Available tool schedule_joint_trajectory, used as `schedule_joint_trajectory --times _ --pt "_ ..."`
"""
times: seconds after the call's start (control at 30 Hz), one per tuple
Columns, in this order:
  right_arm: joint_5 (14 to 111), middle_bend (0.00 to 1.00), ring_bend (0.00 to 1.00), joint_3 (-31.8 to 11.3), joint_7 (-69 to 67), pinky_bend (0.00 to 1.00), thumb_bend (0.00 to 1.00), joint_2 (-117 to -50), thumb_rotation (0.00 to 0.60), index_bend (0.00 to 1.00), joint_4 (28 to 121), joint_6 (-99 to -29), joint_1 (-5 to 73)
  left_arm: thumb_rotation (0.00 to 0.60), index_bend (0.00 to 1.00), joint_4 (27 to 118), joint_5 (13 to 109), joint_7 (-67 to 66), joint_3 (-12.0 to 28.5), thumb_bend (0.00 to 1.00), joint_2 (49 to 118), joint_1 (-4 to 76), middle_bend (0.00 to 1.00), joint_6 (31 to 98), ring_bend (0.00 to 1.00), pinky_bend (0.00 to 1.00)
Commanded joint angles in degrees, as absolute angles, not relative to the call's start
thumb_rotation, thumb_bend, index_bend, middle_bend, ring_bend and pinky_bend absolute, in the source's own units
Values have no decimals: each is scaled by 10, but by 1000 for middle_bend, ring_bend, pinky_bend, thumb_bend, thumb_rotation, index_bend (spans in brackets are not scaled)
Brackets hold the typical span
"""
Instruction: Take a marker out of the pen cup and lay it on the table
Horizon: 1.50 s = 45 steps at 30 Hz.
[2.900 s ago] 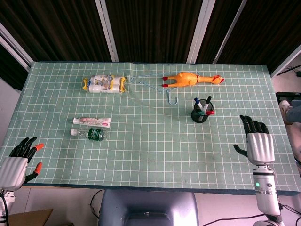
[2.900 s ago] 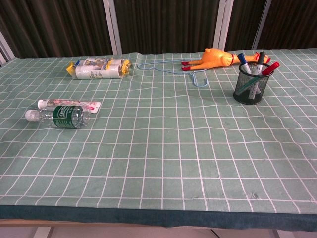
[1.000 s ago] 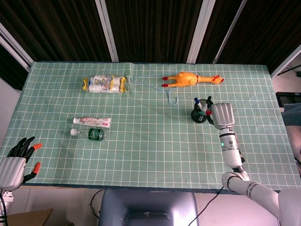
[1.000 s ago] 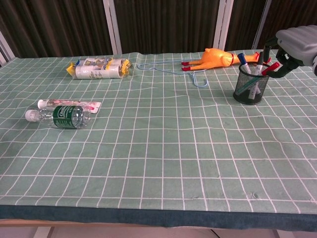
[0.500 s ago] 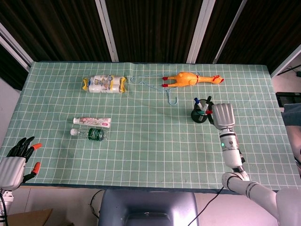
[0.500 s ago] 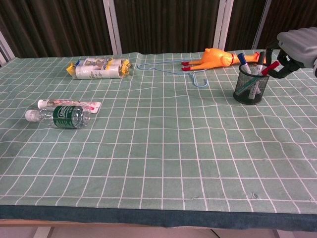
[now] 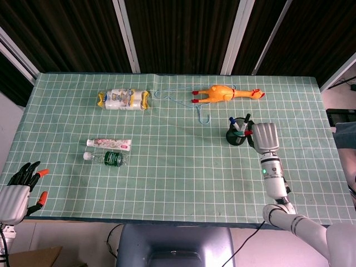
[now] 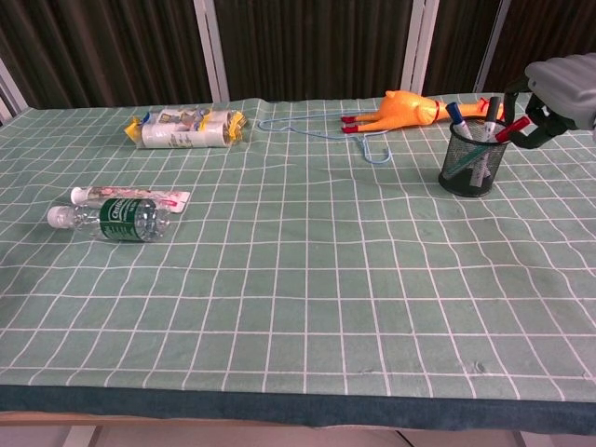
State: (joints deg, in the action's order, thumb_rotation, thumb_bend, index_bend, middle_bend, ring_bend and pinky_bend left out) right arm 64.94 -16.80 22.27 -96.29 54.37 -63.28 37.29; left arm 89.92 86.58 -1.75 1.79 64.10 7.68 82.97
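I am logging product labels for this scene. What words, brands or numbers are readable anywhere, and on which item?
None can be read as text.
Clear plastic water bottle: dark green label with white lettering, too blurred to read.
White toothpaste tube: red and pink print, too small to read.
Yellow-ended clear snack pack: print illegible.
Markers in the black mesh pen cup: barrel markings too small to read.

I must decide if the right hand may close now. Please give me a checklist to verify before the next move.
1. Pen cup upright on the table: ok.
2. Markers stick out above the rim: ok.
3. Right hand beside the cup at marker height: ok.
4. A marker between its fingers: cannot tell.
5. Rubber chicken apart from the cup: ok.
6. Left hand at the near table edge, holding nothing: ok.
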Motion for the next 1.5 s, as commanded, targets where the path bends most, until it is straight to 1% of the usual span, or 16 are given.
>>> schedule_joint_trajectory --times 0.03,0.33,0.6,0.7,0.77,1.27,1.37,1.5 --pt "649 1000 1000 -168 223 1000 540 -963 600 639 544 -633 373 600 232 899 866 -18 18 411 641 77 50 829 39 208" --pt "645 1000 1000 -167 229 1000 539 -964 600 610 542 -633 371 600 232 900 863 -18 19 413 641 77 51 828 39 207" --pt "641 1000 1000 -167 234 1000 540 -966 600 610 539 -630 372 600 232 900 861 -19 19 407 641 77 51 827 41 208" --pt "640 1000 1000 -167 238 1000 545 -966 600 625 539 -630 372 600 232 901 860 -19 19 409 641 77 50 827 42 208" --pt "639 1000 1000 -167 240 1000 576 -967 600 646 540 -630 372 600 232 901 859 -19 20 412 641 77 50 826 42 208" --pt "642 1000 1000 -170 237 1000 959 -962 600 830 557 -645 368 600 232 902 852 -21 22 413 641 76 49 825 46 207" --pt "646 1000 1000 -171 240 1000 997 -952 600 855 585 -663 361 600 232 903 851 -21 22 411 641 76 48 825 47 207" --pt "655 1000 1000 -176 256 1000 1000 -934 600 869 640 -709 347 600 232 903 851 -22 22 413 641 76 47 825 48 207"
